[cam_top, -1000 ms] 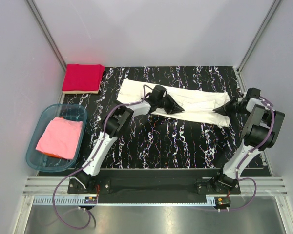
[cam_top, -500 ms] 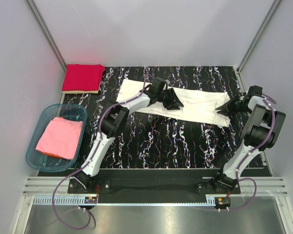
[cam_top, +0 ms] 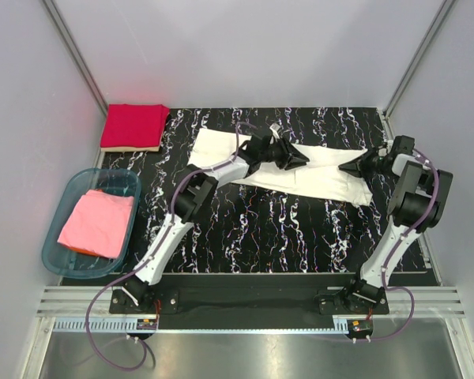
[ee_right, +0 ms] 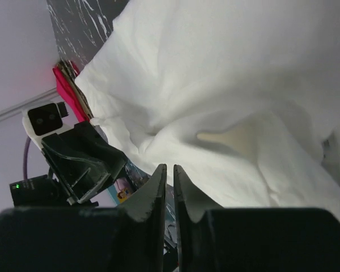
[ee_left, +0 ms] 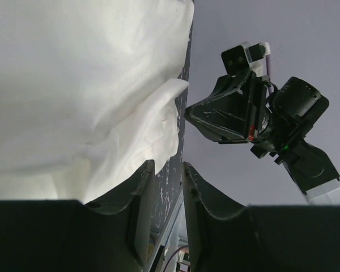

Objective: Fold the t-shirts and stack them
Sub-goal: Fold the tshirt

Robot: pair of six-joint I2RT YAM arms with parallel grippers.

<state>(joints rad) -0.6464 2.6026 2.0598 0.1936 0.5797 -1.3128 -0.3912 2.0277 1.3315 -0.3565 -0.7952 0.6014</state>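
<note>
The white t-shirt point(cam_top: 328, 180) lies as a long folded band across the far half of the black white-streaked mat point(cam_top: 261, 229), running from about 10 o'clock down toward 3 o'clock. Both arms reach over it and face each other across its right-hand half.

The left gripper point(cam_top: 302, 160) hangs over the band's far edge near 12 o'clock. A second ago it sat lower, over the near part of the cloth, so it has travelled toward 1 o'clock. Its wrist view shows the fingers point(ee_left: 140, 190) standing a narrow way apart, with bare mat showing in the gap and no cloth between them.

The right gripper point(cam_top: 344, 168) points toward 9 o'clock at the band's right end. It has moved up toward 11 o'clock from where it was a second ago, beside the shirt's near right corner. Its fingers point(ee_right: 154, 192) are drawn to a thin slit. Rumpled white cloth fills the view beyond the tips, and the pictures cannot settle whether any of it is nipped.

The white band itself lies in much the same place as before, its right end still close to the mat's 3 o'clock edge.

The red t-shirt point(cam_top: 134, 126) stays folded at the 10 o'clock corner, on the mat. The pink t-shirt point(cam_top: 97, 223) lies unchanged inside the teal tub point(cam_top: 57, 265) at 8 o'clock.
</note>
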